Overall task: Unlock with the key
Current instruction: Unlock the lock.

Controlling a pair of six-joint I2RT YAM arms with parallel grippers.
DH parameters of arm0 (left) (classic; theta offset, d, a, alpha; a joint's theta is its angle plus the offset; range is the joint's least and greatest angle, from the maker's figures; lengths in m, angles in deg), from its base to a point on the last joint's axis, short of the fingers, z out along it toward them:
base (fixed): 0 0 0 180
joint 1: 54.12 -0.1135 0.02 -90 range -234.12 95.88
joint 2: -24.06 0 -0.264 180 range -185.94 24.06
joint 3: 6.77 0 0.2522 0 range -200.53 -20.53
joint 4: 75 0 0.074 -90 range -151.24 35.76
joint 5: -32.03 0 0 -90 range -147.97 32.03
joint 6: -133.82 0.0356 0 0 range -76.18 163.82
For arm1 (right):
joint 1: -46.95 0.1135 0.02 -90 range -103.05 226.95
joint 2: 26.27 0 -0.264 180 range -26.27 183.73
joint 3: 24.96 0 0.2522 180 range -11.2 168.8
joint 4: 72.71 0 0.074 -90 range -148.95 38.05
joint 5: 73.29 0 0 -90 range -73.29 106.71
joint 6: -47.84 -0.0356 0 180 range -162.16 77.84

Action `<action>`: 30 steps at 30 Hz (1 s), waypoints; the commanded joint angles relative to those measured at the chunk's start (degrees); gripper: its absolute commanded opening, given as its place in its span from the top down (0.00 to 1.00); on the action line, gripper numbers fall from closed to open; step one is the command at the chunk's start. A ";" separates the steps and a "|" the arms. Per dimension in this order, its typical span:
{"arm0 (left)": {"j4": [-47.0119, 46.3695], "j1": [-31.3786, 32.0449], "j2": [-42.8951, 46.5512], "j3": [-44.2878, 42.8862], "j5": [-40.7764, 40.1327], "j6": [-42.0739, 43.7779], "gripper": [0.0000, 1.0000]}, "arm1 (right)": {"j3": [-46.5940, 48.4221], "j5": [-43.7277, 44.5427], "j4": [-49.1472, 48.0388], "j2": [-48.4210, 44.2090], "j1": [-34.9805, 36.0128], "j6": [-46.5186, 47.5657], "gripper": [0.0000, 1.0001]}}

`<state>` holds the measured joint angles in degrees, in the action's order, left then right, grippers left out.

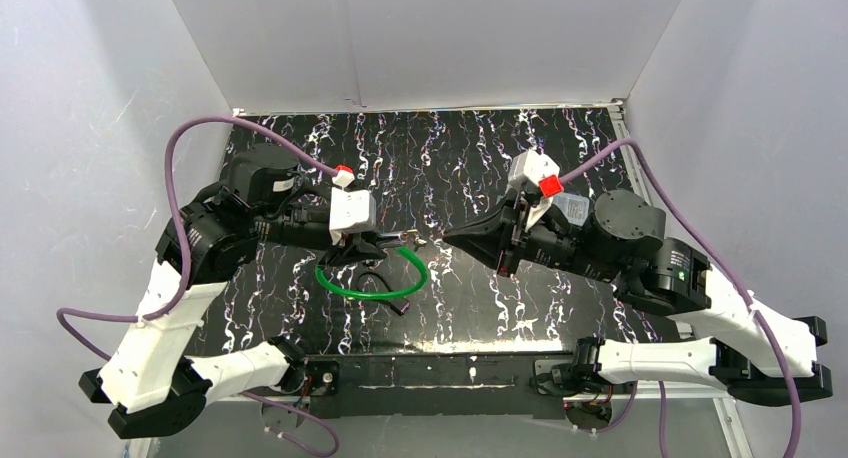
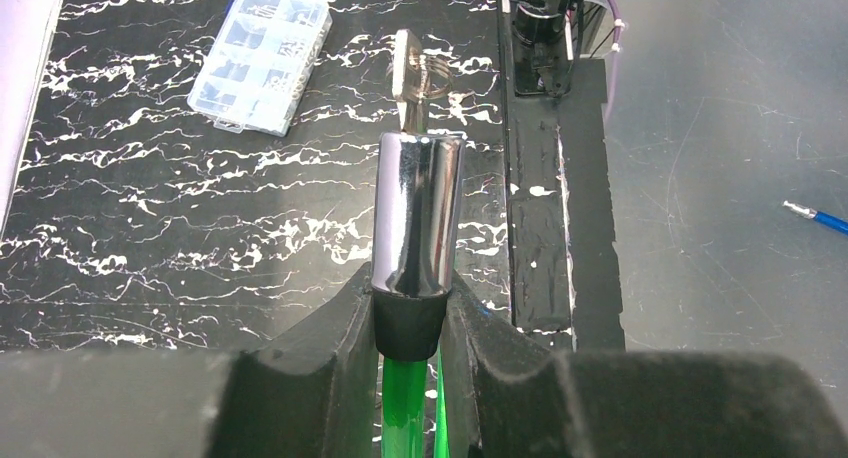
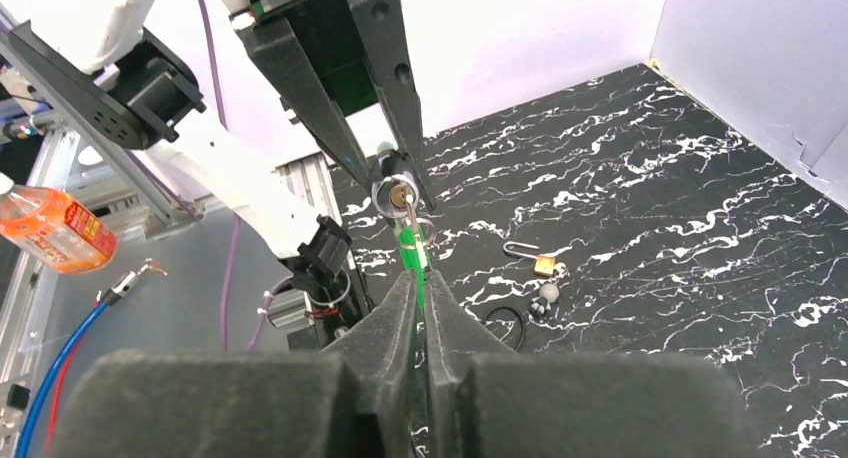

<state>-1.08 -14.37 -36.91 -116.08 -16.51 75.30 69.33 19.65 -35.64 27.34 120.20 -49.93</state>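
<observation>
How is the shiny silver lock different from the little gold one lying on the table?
The silver lock is a round tube on a green cable; the gold padlock is a small block with a metal loop. The silver lock is held up in the left tool; the gold padlock lies on the table. The silver lock has a key in it; the gold padlock shows none. Both are locks.

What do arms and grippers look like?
White links and black joint housings on left arm and right arm, a purple cable along each. White wrist block with red tab on both. Black tapered fingers on left gripper and right gripper.
</observation>
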 commanded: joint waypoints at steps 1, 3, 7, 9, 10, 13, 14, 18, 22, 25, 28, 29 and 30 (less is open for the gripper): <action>-0.98 0.20 0.26 -1.98 0.94 0.14 1.00 | 0.74 1.15 -3.93 1.22 0.31 0.27 0.91; -0.95 0.15 0.13 -2.18 1.04 0.16 1.00 | 1.17 0.29 -4.06 2.22 0.38 0.30 0.91; -0.79 0.16 0.12 -2.20 1.07 0.32 1.00 | 1.43 -0.92 -5.36 3.86 0.31 0.28 0.85; -0.79 0.17 0.21 -2.10 1.17 0.37 1.00 | 1.93 -1.09 -5.78 4.57 0.33 0.39 0.82; -0.79 0.16 0.23 -2.13 1.18 0.38 1.00 | 2.11 -1.21 -6.08 4.84 0.31 0.53 0.82; -0.72 0.13 0.24 -2.12 1.19 0.66 1.00 | 2.66 -1.65 -6.57 5.43 0.31 0.73 0.80; -0.73 0.20 0.23 -2.07 1.32 0.65 1.00 | 2.82 -1.79 -6.61 5.58 0.31 0.69 0.80; -0.38 0.11 0.47 -1.87 1.44 1.04 1.00 | 2.95 -1.76 -6.61 5.31 0.31 1.15 0.80; -0.27 0.11 0.83 -1.43 1.26 1.52 1.00 | 3.05 -1.16 -6.08 4.64 0.31 1.80 0.80; -0.21 0.18 0.91 -1.28 1.38 1.67 1.00 | 3.33 -1.03 -6.10 4.78 0.31 2.19 0.80; -0.13 0.16 1.03 -1.13 1.61 1.70 1.00 | 4.37 -1.23 -4.83 5.24 0.31 3.32 0.75; -0.01 0.16 1.19 -1.25 1.54 1.77 1.00 | 4.80 -1.39 -4.00 4.96 0.31 4.04 0.69; 0.13 0.15 1.19 -1.22 1.53 2.01 1.00 | 5.24 -1.38 -3.42 4.15 0.31 4.74 0.61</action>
<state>-0.77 -14.35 -37.09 -116.08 -16.60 76.44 71.32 18.18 -38.43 33.24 120.20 -47.52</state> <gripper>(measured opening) 0.215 0.301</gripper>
